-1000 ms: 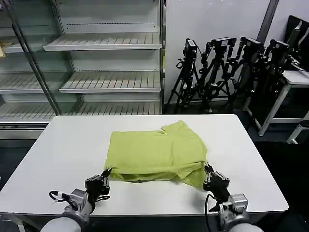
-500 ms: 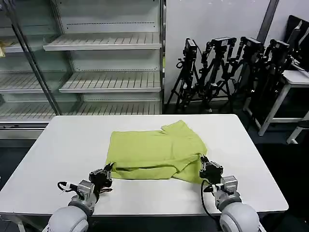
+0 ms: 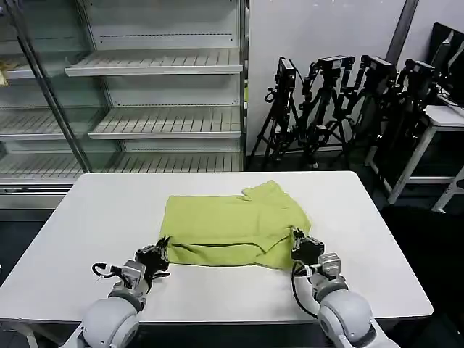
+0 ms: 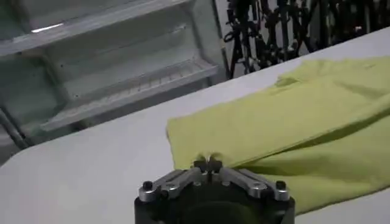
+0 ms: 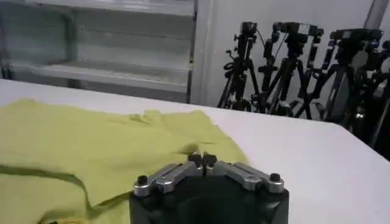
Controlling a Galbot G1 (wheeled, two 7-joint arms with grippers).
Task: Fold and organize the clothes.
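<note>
- I see the T-shirt [image 3: 232, 221] lying partly folded on the white table [image 3: 94, 217], near the middle and toward the front edge, its near hem doubled back onto the rest of the cloth.
- My left gripper [image 3: 162, 245] is raised at the shirt's near-left corner, with its fingers pinched together on the yellow-green fabric there.
- In the left wrist view, the left gripper [image 4: 208, 162] has its two tips meeting over the fold of the T-shirt [image 4: 292, 128], with cloth caught between them.
- My right gripper [image 3: 296, 237] is at the near-right corner, closed on the lifted edge of the shirt.
- In the right wrist view, the right gripper [image 5: 202, 159] shows its tips pressed together against the T-shirt [image 5: 91, 152].
- Behind the table stand a shelving unit [image 3: 145, 94] and a cluster of tripods [image 3: 341, 109].
</note>
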